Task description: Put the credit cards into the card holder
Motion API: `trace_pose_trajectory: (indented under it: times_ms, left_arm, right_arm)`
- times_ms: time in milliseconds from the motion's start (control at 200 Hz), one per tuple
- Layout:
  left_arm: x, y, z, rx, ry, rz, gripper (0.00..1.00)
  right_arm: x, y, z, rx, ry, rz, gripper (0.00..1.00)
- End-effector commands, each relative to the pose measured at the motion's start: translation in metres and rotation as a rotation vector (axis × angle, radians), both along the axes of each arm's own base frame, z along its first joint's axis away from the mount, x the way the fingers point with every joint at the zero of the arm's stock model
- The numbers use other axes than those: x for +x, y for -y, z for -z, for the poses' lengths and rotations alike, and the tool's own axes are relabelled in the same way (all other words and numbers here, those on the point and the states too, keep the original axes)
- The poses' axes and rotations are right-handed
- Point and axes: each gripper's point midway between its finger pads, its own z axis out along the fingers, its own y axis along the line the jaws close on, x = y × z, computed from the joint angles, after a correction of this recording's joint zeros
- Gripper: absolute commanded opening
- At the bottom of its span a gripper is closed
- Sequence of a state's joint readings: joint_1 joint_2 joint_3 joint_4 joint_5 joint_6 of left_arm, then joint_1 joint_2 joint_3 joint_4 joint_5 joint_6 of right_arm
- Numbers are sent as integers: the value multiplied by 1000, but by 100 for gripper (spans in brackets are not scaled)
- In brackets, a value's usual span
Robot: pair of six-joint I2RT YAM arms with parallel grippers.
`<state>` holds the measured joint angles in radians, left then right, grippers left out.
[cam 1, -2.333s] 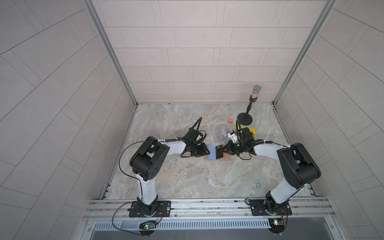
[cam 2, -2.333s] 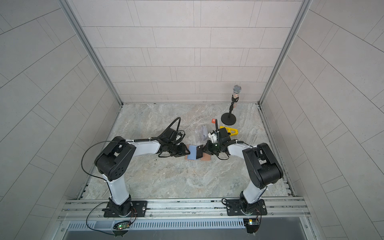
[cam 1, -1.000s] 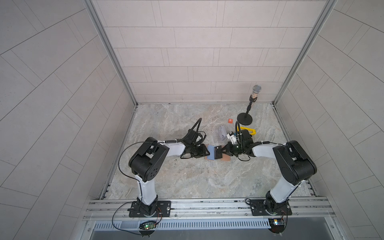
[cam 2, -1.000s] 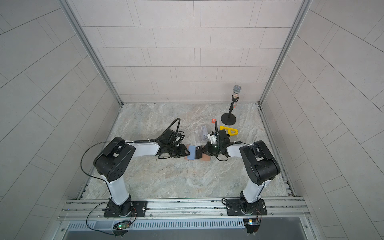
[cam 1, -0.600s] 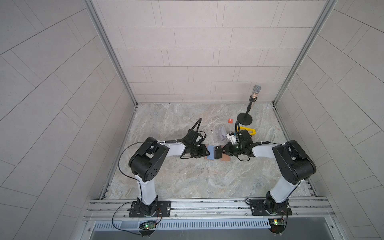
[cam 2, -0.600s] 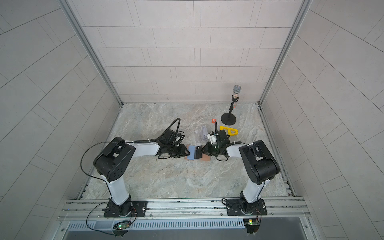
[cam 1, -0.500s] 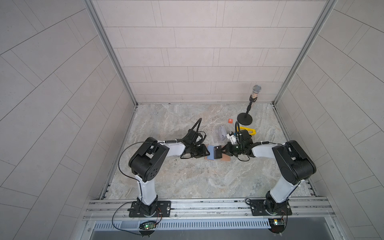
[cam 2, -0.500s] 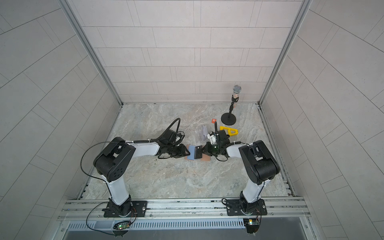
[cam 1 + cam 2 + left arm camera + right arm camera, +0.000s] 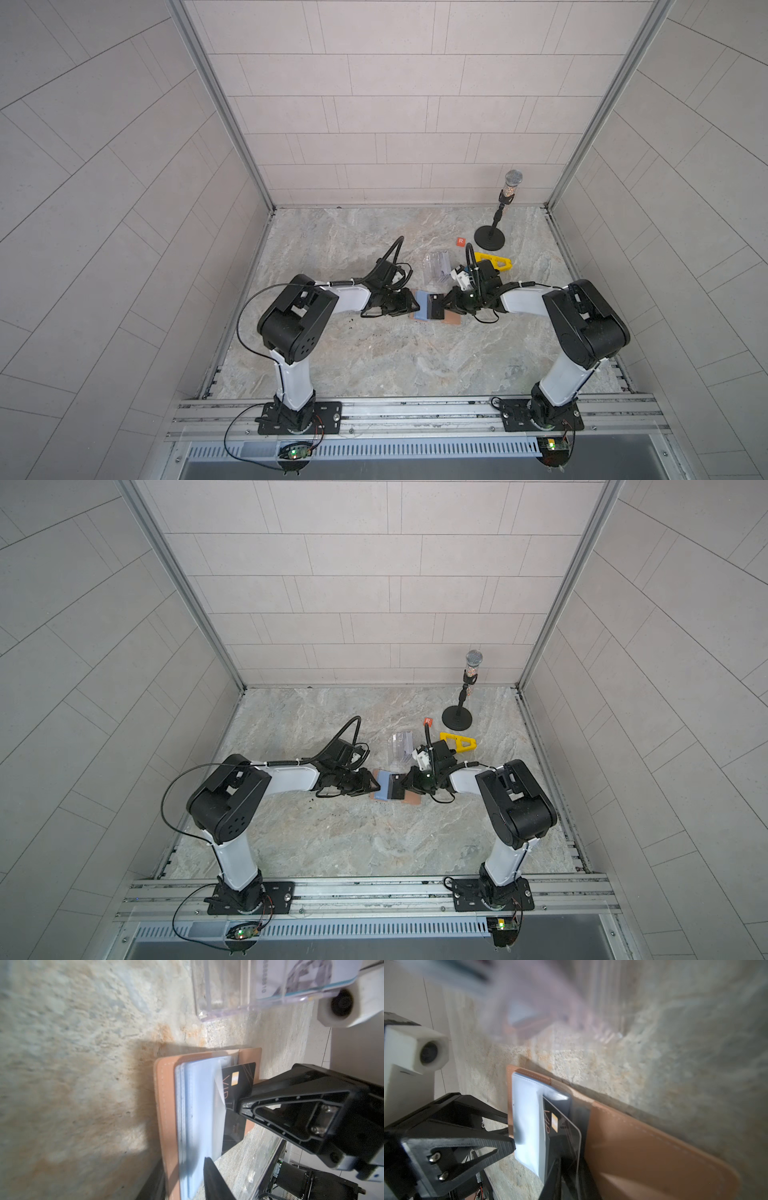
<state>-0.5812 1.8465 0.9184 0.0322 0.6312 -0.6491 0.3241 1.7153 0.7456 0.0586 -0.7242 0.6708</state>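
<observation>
Black card (image 9: 239, 1080) half inside the open card holder (image 9: 451, 321), mid-table.

The left claw (image 9: 409, 308) is clenched on the card holder's left edge, which lies on the marble table (image 9: 374, 357). The black card sits partly under a clear sleeve on the blue pages (gold chip uncovered), its outer end raised. The right claw (image 9: 449, 305) meets that end, but whether it grips the card or has released it cannot be told. A clear stand (image 9: 436, 266) sits just behind.

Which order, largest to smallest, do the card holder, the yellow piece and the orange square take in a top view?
1. card holder
2. yellow piece, partly hidden by the right arm
3. orange square
</observation>
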Motion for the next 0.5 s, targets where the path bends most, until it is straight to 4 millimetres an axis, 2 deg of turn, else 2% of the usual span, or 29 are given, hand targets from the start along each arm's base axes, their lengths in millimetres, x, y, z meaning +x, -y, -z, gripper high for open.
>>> trace_pose_trajectory:
  times_ms: [0,205,495]
  left_arm:
    - [-33,-27,40,150,-128,0,36]
    - [-33,-26,38,146,-128,2,37]
    - [-40,-21,31,116,-138,12,37]
  right_arm:
    - [-22,10,16,-97,-82,-8,24]
    - [-21,11,6,-121,-57,-24,32]
    - [-23,13,-8,-211,-25,-72,52]
